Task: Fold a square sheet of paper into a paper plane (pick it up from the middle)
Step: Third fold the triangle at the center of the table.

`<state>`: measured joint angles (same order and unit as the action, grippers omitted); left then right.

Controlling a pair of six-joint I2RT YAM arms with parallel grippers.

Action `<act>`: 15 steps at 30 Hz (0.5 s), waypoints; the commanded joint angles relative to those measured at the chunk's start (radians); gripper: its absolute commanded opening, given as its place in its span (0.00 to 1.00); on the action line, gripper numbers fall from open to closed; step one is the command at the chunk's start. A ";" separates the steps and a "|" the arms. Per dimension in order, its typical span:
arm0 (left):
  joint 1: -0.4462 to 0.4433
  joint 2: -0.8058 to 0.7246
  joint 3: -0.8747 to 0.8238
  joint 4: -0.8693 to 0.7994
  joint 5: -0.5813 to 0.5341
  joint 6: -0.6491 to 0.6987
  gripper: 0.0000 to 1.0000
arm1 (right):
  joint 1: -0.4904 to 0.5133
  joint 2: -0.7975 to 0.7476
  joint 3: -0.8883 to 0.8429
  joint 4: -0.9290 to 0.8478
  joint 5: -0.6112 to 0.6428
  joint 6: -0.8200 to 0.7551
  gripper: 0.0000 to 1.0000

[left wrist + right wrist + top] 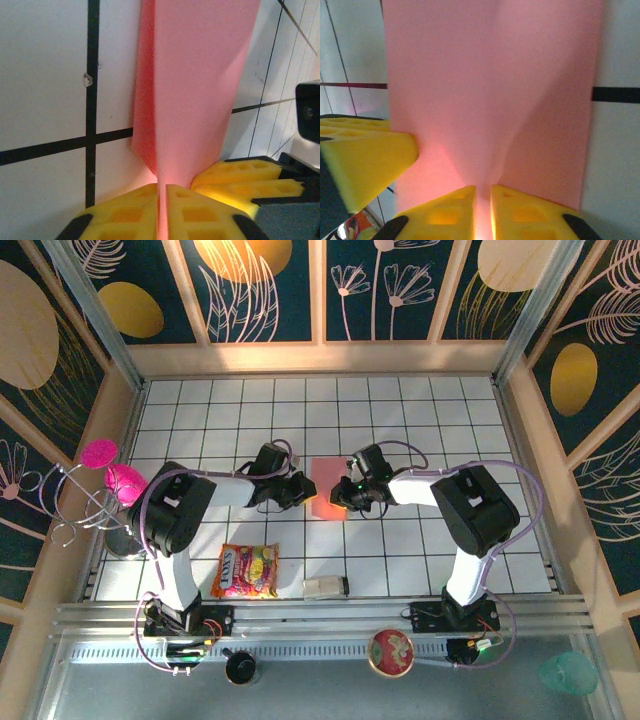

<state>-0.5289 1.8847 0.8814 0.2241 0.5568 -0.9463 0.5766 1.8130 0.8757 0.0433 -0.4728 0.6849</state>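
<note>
1. The left gripper (303,490) is clamped on the left edge of the sheet of paper (325,483), which is pinched between its yellow fingers (125,215).
2. The salmon-pink sheet, creased lengthwise, sits mid-table on the tiled table (420,420) between both grippers.
3. The right gripper (343,498) is over the sheet's right part, its fingers (530,215) opening and not gripping the paper.

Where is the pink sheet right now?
In the top view the pink sheet is mid-table, gripped from its left by the left gripper and with the right gripper opening over its right part, farther from the bases than the snack packet.
</note>
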 commanded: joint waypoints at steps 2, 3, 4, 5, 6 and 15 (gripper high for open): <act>0.012 0.004 0.016 -0.017 0.022 0.013 0.04 | -0.012 -0.037 0.002 -0.019 0.083 -0.094 0.26; 0.015 -0.003 0.014 -0.011 0.019 0.003 0.03 | -0.011 -0.061 0.008 -0.020 0.112 -0.131 0.30; 0.015 -0.010 0.008 -0.002 0.020 -0.009 0.01 | -0.011 -0.087 0.011 -0.012 0.137 -0.166 0.35; 0.015 -0.015 0.006 0.005 0.017 -0.020 0.00 | -0.011 -0.110 0.011 0.001 0.158 -0.196 0.38; 0.016 -0.024 0.002 0.013 0.017 -0.033 0.00 | -0.011 -0.134 0.010 0.019 0.180 -0.226 0.42; 0.018 -0.079 -0.018 0.048 0.012 -0.127 0.00 | 0.082 -0.271 -0.057 0.175 0.396 -0.481 0.56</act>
<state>-0.5171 1.8374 0.8707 0.2394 0.5644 -1.0275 0.6147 1.5635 0.8532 0.1589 -0.1989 0.3347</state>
